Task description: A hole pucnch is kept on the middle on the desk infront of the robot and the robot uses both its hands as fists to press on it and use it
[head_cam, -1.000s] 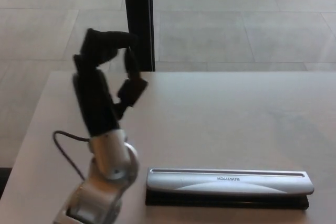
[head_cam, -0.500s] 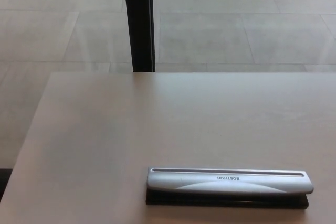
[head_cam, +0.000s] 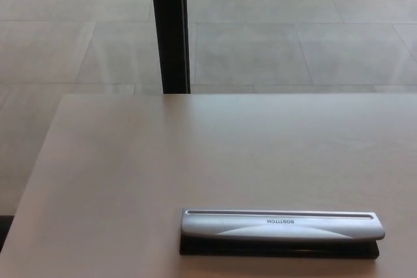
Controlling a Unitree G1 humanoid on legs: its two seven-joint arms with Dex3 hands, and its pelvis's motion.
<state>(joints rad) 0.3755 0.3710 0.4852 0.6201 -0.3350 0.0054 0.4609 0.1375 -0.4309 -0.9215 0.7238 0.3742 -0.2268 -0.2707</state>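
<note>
A long silver hole punch (head_cam: 280,228) with a black base lies flat on the pale desk (head_cam: 163,161), near the front edge and a little right of the middle. Its lever is level and the word BOSTITCH on it reads upside down to me. Nothing rests on it. Neither of my hands nor any part of my arms shows in the head view.
A black vertical post (head_cam: 169,27) stands behind the desk's far edge, left of centre. Beyond it lies a grey tiled floor (head_cam: 293,30). The desk's left edge slants down toward the lower left corner.
My left hand and forearm, raised at the left a second ago, have left the picture. The hole punch has not moved; the camera has shifted slightly.
</note>
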